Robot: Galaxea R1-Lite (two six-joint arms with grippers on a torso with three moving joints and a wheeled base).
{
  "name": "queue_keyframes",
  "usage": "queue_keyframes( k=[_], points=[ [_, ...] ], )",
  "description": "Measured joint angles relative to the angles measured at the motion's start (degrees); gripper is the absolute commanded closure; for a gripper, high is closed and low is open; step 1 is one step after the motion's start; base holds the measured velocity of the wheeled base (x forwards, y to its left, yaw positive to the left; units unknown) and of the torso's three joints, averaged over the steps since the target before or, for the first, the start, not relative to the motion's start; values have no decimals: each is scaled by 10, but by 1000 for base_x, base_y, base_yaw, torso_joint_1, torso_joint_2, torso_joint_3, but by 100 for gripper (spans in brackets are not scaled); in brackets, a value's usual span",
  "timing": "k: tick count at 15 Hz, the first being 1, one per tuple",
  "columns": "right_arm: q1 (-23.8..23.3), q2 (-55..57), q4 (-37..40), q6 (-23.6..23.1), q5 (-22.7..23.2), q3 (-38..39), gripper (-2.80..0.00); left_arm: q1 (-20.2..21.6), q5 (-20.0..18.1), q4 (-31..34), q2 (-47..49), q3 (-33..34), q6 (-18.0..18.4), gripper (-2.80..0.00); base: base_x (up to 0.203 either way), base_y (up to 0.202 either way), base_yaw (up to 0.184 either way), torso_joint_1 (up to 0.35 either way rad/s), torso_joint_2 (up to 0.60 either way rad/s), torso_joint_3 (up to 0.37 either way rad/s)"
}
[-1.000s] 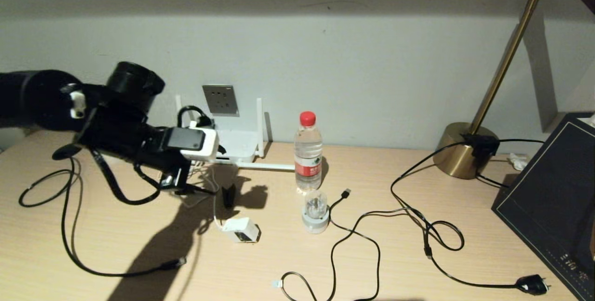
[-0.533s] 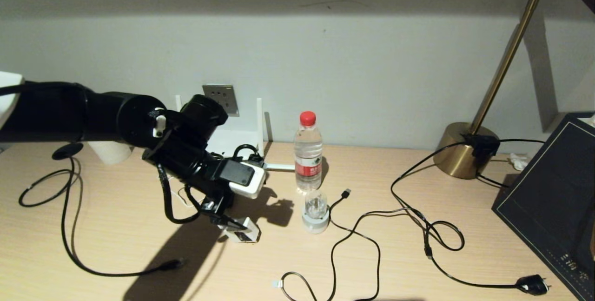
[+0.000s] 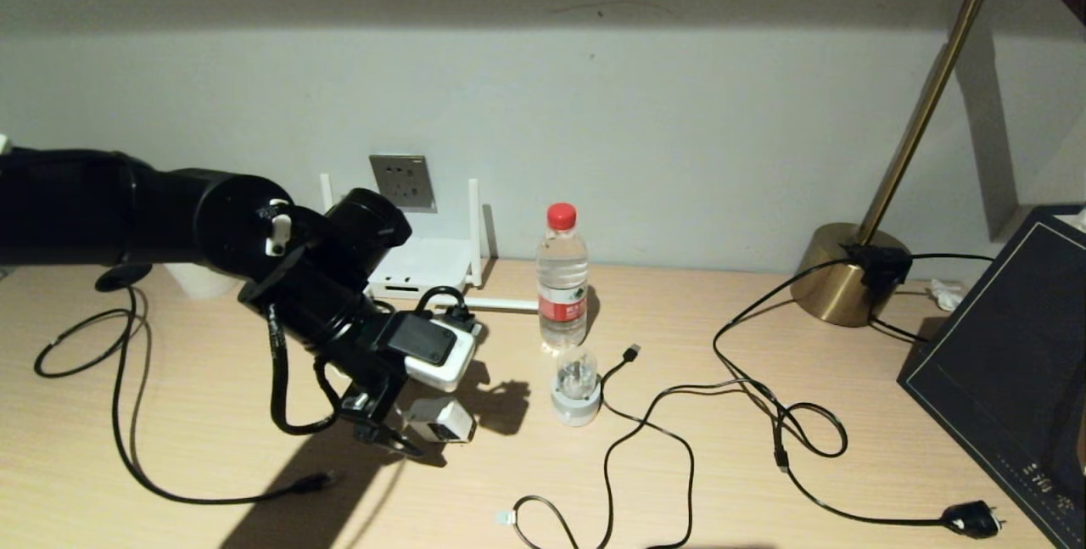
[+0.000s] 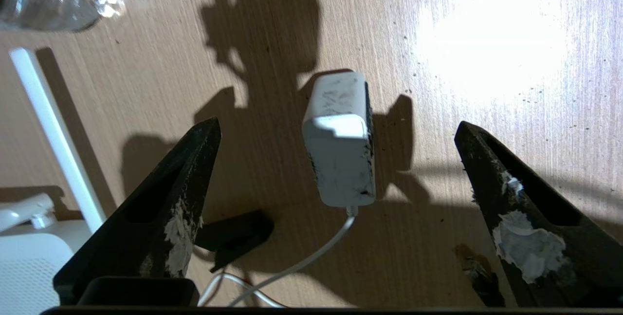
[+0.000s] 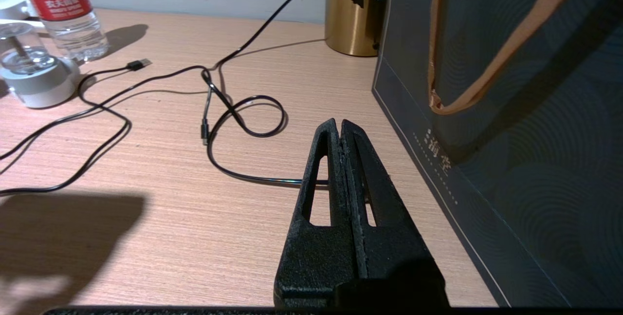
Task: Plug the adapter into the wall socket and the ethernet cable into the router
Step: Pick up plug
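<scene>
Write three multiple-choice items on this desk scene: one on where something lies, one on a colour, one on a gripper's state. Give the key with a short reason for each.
1. Where does the small white boxy adapter lie?
A. plugged into the grey metallic wall socket
B. flat on the wooden desk, between the left gripper's fingers
C. on top of the flat white router

2. What colour is the cap of the clear plastic water bottle?
A. blue
B. red
C. white

3. How does the left gripper stand?
A. open, straddling the adapter without touching it
B. shut on the adapter
C. shut on nothing

Key: 1 B, the left wrist view shows it on the wood. 2 B, the head view shows a red cap. 3 A, gaps show on both sides of the adapter.
</scene>
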Motion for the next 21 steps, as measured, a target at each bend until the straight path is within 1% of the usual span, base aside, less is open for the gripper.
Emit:
queue_keyframes(
  k=[2,5,10,20,21],
  points=[
    [0,0,0,0,0,0,0,0,0,-5,1,5,-15,-280,0,0,0,0,0,0],
    [0,0,0,0,0,0,0,5,0,-6,7,9,-19,-280,0,0,0,0,0,0],
    [0,0,0,0,0,0,0,6,1,-53,21,42,-24,-280,0,0,0,0,0,0],
    [0,0,0,0,0,0,0,8,1,-53,30,50,-32,-280,0,0,0,0,0,0],
    [0,0,0,0,0,0,0,8,1,-53,30,51,-35,0,0,0,0,0,0,0]
  ],
)
